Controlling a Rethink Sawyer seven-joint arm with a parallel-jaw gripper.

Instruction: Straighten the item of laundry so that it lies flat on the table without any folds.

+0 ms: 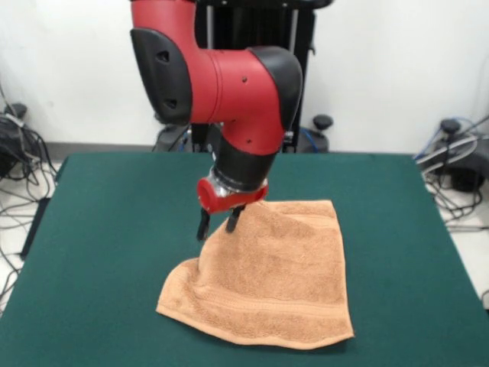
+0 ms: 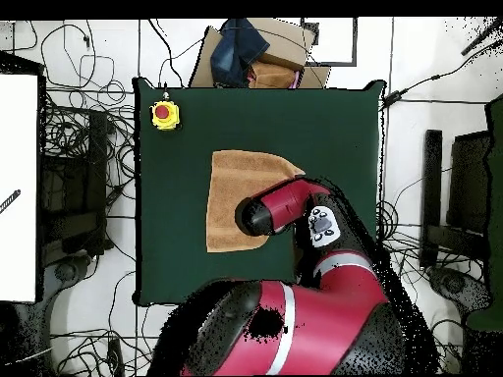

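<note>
Your red and black arm [image 1: 221, 84] comes down from the top of the frame in the front view, its thick elbow bent toward the centre. The black wrist [image 1: 241, 164] ends in a red collar, and below it the tool [image 1: 217, 222] points straight down, just left of centre. Its two dark fingers [image 1: 203, 224] stand slightly apart. From overhead, your arm [image 2: 295, 211] reaches up from the bottom toward the middle of the frame.

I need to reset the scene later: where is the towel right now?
In the front view the towel lies on the green table, near its middle toward the near edge, with the gripper at its raised far-left corner.
</note>
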